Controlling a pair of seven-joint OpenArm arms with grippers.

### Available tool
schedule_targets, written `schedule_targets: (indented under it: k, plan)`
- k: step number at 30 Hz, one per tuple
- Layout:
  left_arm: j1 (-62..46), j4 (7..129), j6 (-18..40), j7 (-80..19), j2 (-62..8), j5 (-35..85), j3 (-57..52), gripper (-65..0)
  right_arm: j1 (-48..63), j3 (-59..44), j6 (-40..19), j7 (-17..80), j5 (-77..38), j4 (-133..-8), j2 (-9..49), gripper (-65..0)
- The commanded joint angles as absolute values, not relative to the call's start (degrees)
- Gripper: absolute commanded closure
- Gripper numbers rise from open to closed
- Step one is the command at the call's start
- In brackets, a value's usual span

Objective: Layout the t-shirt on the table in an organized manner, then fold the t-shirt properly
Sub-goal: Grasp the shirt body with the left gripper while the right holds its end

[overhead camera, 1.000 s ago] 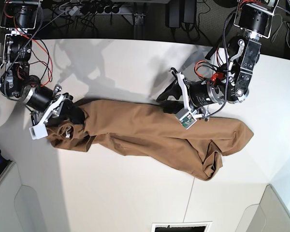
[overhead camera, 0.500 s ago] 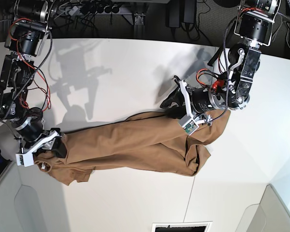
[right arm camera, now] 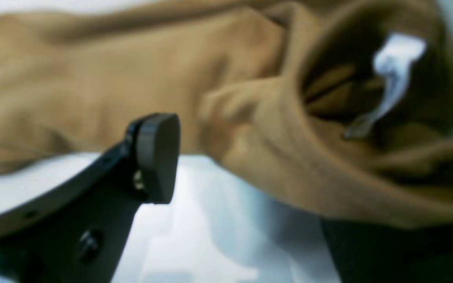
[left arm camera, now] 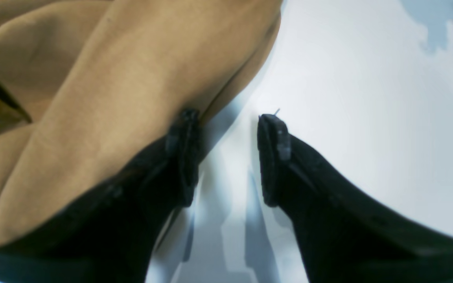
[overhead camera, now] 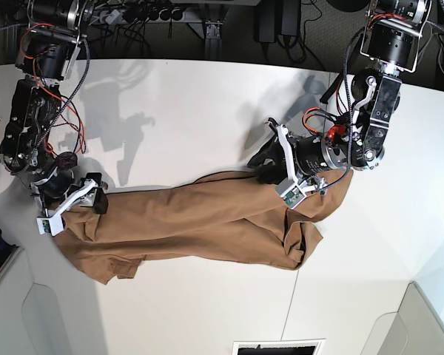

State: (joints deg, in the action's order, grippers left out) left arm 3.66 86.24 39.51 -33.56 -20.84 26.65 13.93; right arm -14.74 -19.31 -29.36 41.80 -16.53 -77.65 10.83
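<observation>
We see the t-shirt [overhead camera: 200, 222] stretched lengthwise across the table [overhead camera: 200, 111], bunched beneath the left gripper [overhead camera: 270, 159], jaws spread beside its edge. The right gripper [overhead camera: 89, 198] hangs spread at its other end.

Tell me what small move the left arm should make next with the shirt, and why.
Probably shift the left gripper sideways until the cloth edge sits between its fingers, then close. Its jaws stand open with only bare table between them. The t-shirt is merely beside one finger and lies as a narrow, bunched band that needs spreading.
</observation>
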Motion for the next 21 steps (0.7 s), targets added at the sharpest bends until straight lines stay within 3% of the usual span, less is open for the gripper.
schedule_targets:
  k: [1,5,12,21]
  plan:
    - [4.8,87.1,40.0,-32.2,-21.8,27.7,13.7,-27.3,-15.6,-19.3,-29.8,40.0,-17.3,-78.6,12.6,-39.5]
    - [4.9,87.1,40.0,-31.3,-22.9,28.1,13.7,-27.3,-15.0,-16.9,-32.6,40.1,-18.0,-78.6,17.0,-39.5]
    - [5.1,87.1,40.0,-31.0,-24.4,28.0,13.7,-27.3,-12.8,-2.8,-32.8,40.8,-17.7,-79.7,25.6,-39.4]
    - [7.2,87.1,40.0,-30.2,-25.1,28.0,13.7,-27.3,-14.7,5.0,-28.9,30.2,-4.9,-80.3,30.8,-39.4]
